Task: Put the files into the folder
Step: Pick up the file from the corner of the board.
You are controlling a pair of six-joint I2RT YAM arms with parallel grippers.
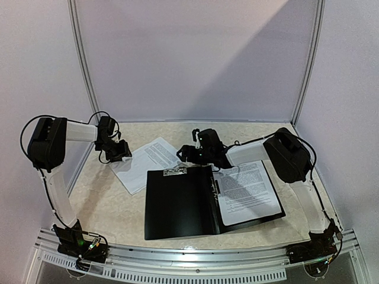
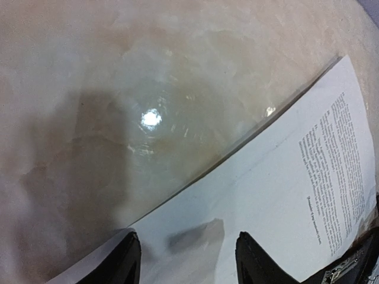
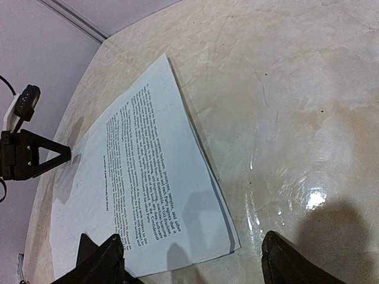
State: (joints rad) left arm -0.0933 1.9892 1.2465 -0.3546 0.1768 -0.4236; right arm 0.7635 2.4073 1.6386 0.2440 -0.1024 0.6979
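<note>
Left hand [image 2: 186,244] half apart over files [image 2: 266,201], right hand [image 3: 190,244] wide apart, both empty

Beige marbled tabletop [image 1: 115,207] (glossy), white walls [image 1: 195,59], metal front rail [image 1: 207,258]

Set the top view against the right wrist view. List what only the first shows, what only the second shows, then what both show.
Only the top view: the whole black folder lying open, a printed sheet on its right half, and both arms from base to wrist.
Only the right wrist view: the right hand from behind, its fingers standing apart over a corner of the loose sheet, and a bright glare on the table.
Both: that loose sheet, the left hand at its edge, and the marbled table.
</note>
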